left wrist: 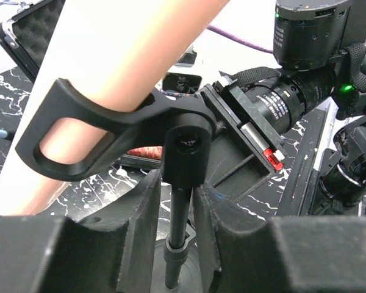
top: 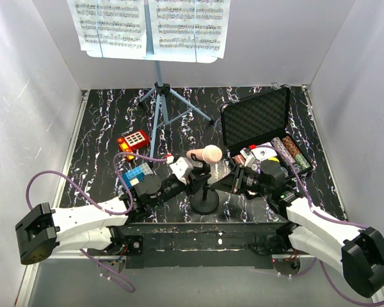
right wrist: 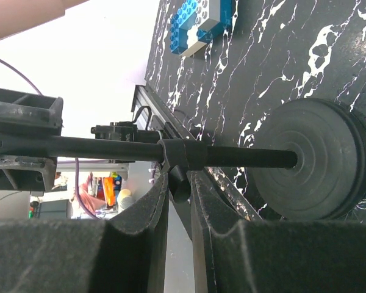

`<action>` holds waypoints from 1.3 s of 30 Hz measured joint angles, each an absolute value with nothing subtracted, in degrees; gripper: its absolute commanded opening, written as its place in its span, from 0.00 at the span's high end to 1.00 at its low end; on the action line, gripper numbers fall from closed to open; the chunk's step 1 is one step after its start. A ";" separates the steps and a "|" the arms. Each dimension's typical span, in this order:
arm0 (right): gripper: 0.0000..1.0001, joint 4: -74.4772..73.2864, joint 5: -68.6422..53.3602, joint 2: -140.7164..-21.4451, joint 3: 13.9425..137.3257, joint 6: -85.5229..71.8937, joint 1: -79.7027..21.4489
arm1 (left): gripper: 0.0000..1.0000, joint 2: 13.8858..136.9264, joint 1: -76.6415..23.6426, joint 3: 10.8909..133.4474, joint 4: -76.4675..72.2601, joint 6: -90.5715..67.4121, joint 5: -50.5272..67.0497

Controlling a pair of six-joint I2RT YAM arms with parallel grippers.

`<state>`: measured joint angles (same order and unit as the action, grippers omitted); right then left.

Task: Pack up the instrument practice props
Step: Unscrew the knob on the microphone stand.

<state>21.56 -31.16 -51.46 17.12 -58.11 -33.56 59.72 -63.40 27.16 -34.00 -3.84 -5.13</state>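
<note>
The pale microphone [top: 205,154] lies in the black clip [left wrist: 110,131] of its stand, whose round base [top: 205,202] rests on the marbled table. My left gripper [left wrist: 178,183] comes in from the left and is closing on the stand just under the clip joint, the thin pole [left wrist: 179,232] running down between its fingers. From the right, my right gripper [right wrist: 180,183] is shut on the knob of the collar [right wrist: 183,152] on that pole, partway up. The light-blue music stand [top: 160,109] is upright at the back, holding white sheet-music pages [top: 150,25].
An open black foam-lined case [top: 256,118] with poker chips [top: 291,153] lies at the right, close behind my right gripper. A red toy [top: 133,141] and blue bricks [top: 136,174] lie left of the microphone. White walls enclose the table.
</note>
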 measured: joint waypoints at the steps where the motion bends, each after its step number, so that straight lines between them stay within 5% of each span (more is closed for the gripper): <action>1: 0.99 21.54 -31.00 -51.42 17.12 -58.11 -33.58 | 0.85 59.79 -63.42 27.16 -34.17 -3.81 -5.04; 4: 0.99 21.47 -30.35 -51.27 17.12 -58.08 -33.91 | 1.00 59.81 -63.55 27.16 -34.28 -3.49 -4.82; 7: 0.98 21.19 -29.82 -50.94 17.12 -57.82 -34.22 | 1.00 59.81 -63.57 27.16 -34.22 -2.92 -4.60; 13: 0.75 18.72 -29.76 -50.26 18.00 -55.77 -34.52 | 1.00 59.00 -63.57 27.81 -31.68 -1.52 -3.49; 26: 0.63 18.72 -38.76 -56.71 21.19 -50.85 -34.57 | 1.00 55.37 -63.77 27.86 -26.48 1.13 -0.67; 29: 0.71 20.45 -40.38 -57.23 21.12 -50.85 -34.52 | 1.00 55.35 -63.77 27.83 -26.46 1.13 -0.67; 33: 0.94 21.02 -41.19 -58.24 21.10 -50.48 -34.41 | 1.00 54.92 -63.77 27.83 -25.87 1.39 -0.67; 39: 0.99 21.50 -42.63 -59.29 21.28 -49.10 -34.09 | 1.00 54.54 -63.77 27.77 -25.43 1.26 -0.64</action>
<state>21.50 -42.63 -59.29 21.28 -49.10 -34.09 54.54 -63.77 27.77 -25.43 1.26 -0.64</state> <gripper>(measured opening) 0.064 0.121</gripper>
